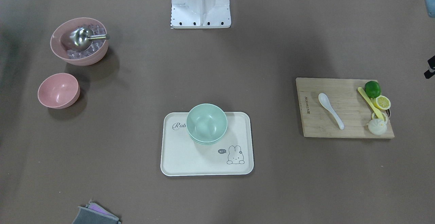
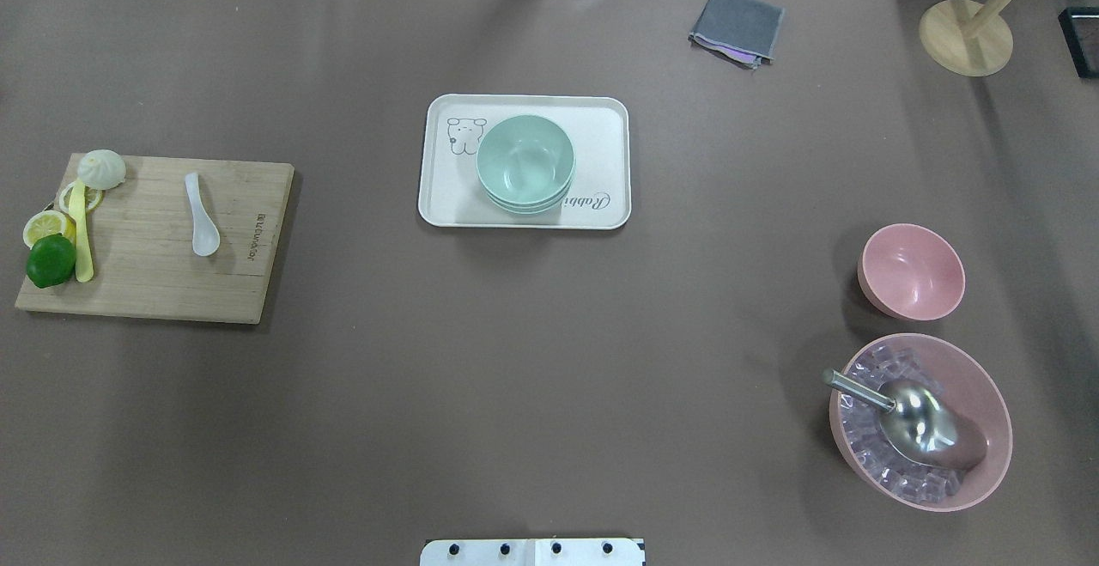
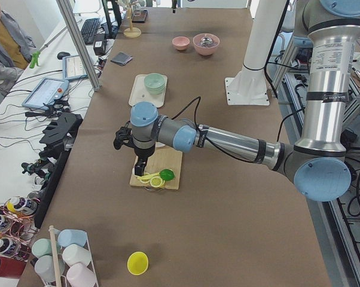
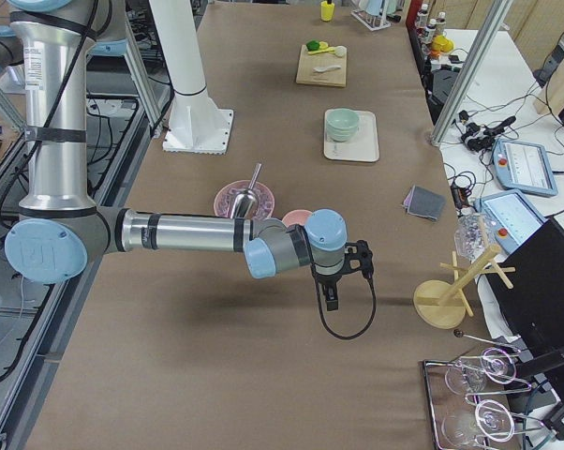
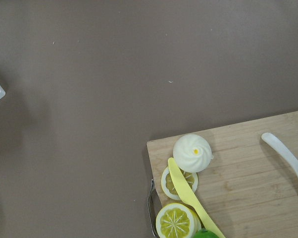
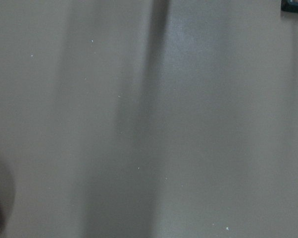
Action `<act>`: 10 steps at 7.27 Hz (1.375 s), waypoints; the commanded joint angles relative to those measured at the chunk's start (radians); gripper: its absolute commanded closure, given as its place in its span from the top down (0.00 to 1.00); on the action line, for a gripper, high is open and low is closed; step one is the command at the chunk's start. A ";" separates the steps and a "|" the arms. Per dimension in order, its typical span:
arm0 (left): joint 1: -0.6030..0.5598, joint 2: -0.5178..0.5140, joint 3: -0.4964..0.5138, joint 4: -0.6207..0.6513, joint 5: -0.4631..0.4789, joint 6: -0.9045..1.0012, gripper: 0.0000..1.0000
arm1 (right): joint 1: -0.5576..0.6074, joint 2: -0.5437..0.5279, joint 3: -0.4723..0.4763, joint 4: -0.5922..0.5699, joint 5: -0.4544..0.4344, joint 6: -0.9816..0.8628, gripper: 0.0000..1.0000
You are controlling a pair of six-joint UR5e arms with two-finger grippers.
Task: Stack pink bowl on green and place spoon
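Observation:
The small pink bowl (image 2: 912, 271) stands empty on the table at my right. The green bowl (image 2: 525, 162), on top of another like it, sits on a white tray (image 2: 601, 119) at the table's middle. A white spoon (image 2: 202, 214) lies on a wooden board (image 2: 154, 291) at my left; it also shows in the left wrist view (image 5: 287, 156). My left gripper (image 3: 139, 164) hangs above the board's outer end. My right gripper (image 4: 331, 298) hangs over bare table beyond the pink bowl. Both show only in side views, and both are wide open.
A large pink bowl (image 2: 987, 394) with ice cubes and a metal scoop (image 2: 910, 420) stands next to the small pink bowl. The board also holds a lime (image 2: 50, 260), lemon slices, a yellow knife (image 2: 81, 235) and a bun (image 2: 101, 168). A grey cloth (image 2: 737, 25) and a wooden stand (image 2: 966, 33) are at the far right.

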 commanded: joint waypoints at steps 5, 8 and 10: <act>-0.001 0.112 0.003 -0.079 -0.001 0.010 0.98 | -0.016 0.027 0.048 -0.112 -0.023 0.004 1.00; 0.004 0.126 0.005 -0.120 -0.001 0.008 0.98 | -0.019 0.007 0.058 -0.098 -0.006 0.002 1.00; 0.005 0.126 0.002 -0.120 -0.003 0.002 0.98 | -0.021 -0.001 0.062 -0.098 0.066 0.004 1.00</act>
